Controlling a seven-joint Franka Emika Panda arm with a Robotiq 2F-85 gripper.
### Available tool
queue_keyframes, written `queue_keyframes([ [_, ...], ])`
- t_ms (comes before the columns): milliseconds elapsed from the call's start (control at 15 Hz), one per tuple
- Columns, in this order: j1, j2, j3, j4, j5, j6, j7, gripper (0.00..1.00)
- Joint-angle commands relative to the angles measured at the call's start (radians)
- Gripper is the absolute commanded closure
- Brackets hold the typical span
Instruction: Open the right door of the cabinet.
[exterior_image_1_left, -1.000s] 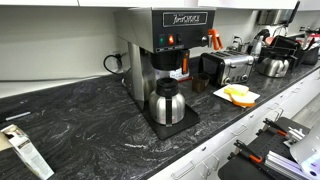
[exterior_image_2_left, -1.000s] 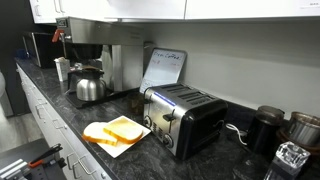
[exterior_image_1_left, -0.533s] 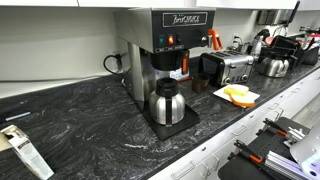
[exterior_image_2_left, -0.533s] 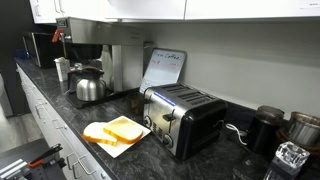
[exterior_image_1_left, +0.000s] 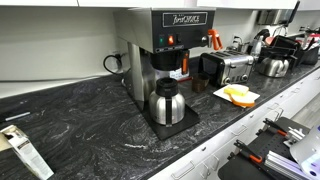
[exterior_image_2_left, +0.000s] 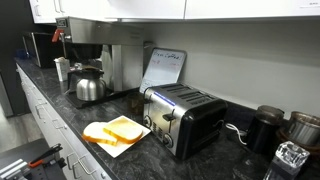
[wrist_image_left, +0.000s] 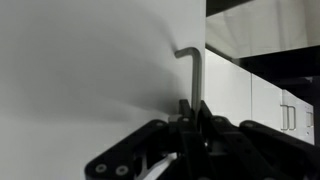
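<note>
Gripper (wrist_image_left: 193, 118), seen in wrist view only: jaws closed on the metal handle (wrist_image_left: 197, 75) of a white cabinet door (wrist_image_left: 90, 70). Counter (exterior_image_1_left: 80, 110), dark veined stone, in both exterior views: coffee maker (exterior_image_1_left: 165, 45) with carafe (exterior_image_1_left: 166, 103) toward the back edge; toaster (exterior_image_2_left: 185, 118); plate (exterior_image_2_left: 142, 128) of bread (exterior_image_2_left: 117, 130) near the front edge

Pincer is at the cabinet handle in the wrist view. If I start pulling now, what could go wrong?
1. The pincer meets the handle away from its bent end, and I cannot tell whether it is clamped; it might slip off under a pull.
2. The door swings on an arc, so a straight pull could twist the handle in the pincer.
3. Neither exterior view shows the pincer at the handle, so clearance would rest on the wrist view alone.
</note>
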Motion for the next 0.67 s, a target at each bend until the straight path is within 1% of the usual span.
queue_keyframes([
  [0,-0.011,-0.01,0.119,0.029,0.05,-0.097,0.022,0.97],
  [600,-0.191,-0.039,0.252,0.059,0.06,-0.261,0.077,0.97],
])
